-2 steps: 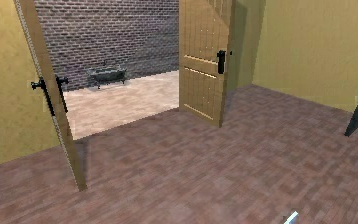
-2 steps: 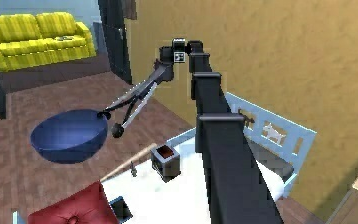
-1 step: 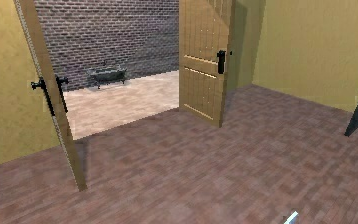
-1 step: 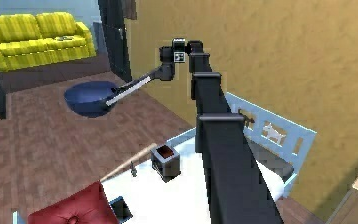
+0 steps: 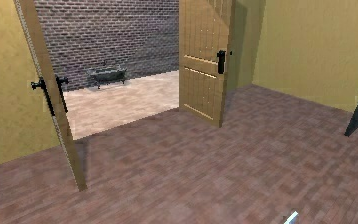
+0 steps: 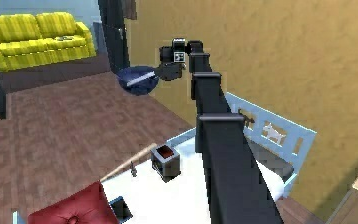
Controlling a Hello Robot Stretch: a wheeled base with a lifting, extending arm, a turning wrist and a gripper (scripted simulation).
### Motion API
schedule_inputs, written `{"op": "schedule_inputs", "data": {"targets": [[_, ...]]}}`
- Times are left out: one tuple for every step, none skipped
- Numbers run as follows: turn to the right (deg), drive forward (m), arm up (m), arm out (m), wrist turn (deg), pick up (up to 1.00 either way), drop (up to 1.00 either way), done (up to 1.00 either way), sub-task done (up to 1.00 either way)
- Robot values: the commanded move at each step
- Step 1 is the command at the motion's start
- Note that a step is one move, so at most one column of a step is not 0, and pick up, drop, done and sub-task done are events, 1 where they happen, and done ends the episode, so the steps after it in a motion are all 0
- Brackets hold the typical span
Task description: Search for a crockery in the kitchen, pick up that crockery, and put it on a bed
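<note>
Aloft — one blue bowl [image 6: 138,80]; on the floor, one bed [image 6: 287,140], one sofa [image 6: 37,42].

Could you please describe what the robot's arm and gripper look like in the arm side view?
The arm is a dark, square-sectioned bar built of stepped telescoping segments with paler edges. Near its end sit two small white squares with black marks. The gripper has a dark body and two thin fingers.

Dark blue bowl [image 6: 139,79], seemingly upright, aloft at end effector [image 6: 160,70]; white bed [image 6: 282,133] nearby
</note>
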Motion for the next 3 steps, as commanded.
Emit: {"op": "schedule_inputs", "data": {"targets": [[0.0,0.00,0.00,0.00,39.0,0.00,0.00,0.00,0.00],[0.0,0.00,-0.40,0.00,0.0,0.00,0.00,0.00,0.00],[0.0,0.00,-0.32,0.00,0.0,0.00,0.00,0.00,0.00]]}}
